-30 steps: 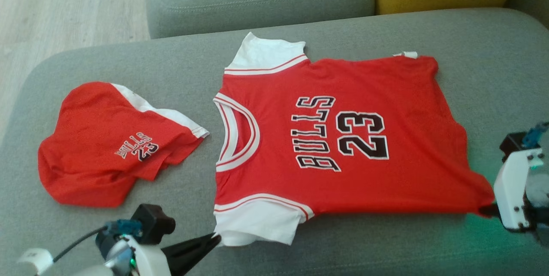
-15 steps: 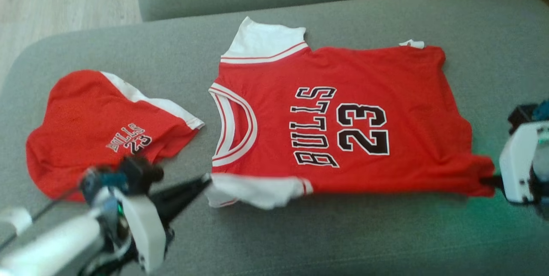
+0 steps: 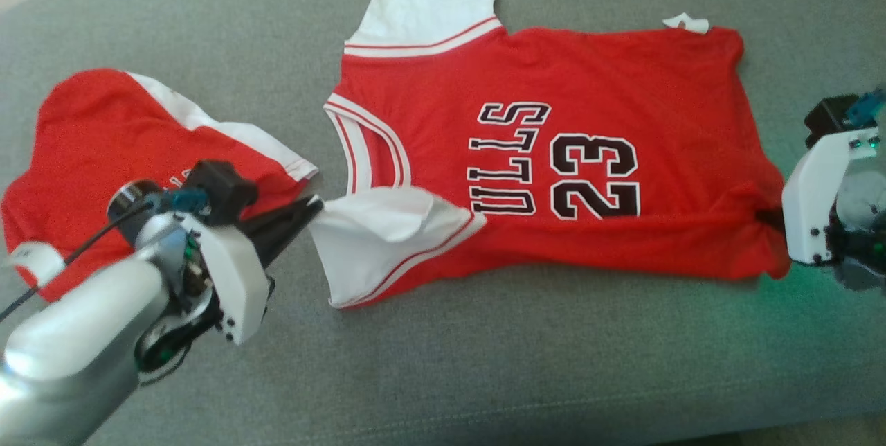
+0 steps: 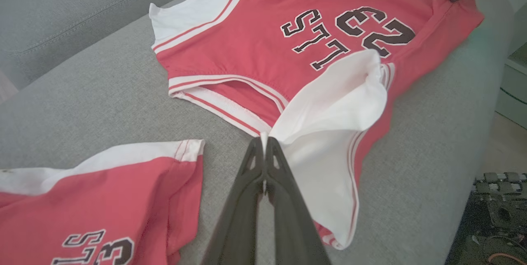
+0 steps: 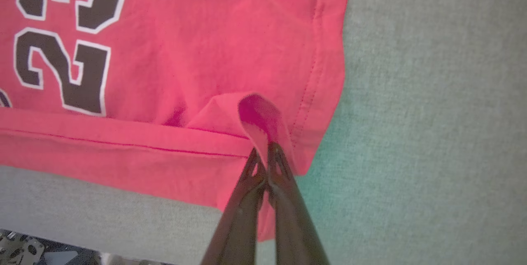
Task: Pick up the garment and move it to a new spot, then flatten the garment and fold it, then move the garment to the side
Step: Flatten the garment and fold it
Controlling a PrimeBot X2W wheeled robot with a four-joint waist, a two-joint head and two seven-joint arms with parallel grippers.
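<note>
The garment is a red "BULLS 23" jersey with white sleeves, lying across the grey sofa seat. My left gripper is shut on the near white sleeve, which is lifted and folded in over the chest, hiding the first letters of the print. In the left wrist view the closed tips of the left gripper pinch the sleeve edge. My right gripper is shut on the near hem corner. The right wrist view shows the right gripper holding a curled flap of the garment's red hem.
Crumpled red shorts with a white stripe lie on the seat left of the jersey, just behind my left wrist, and show as shorts in the left wrist view. Bare sofa cushion stretches along the near edge.
The head camera has tilted down. My left gripper has carried the white sleeve from the near edge up over the chest, and the right gripper has drawn the hem corner inward.
</note>
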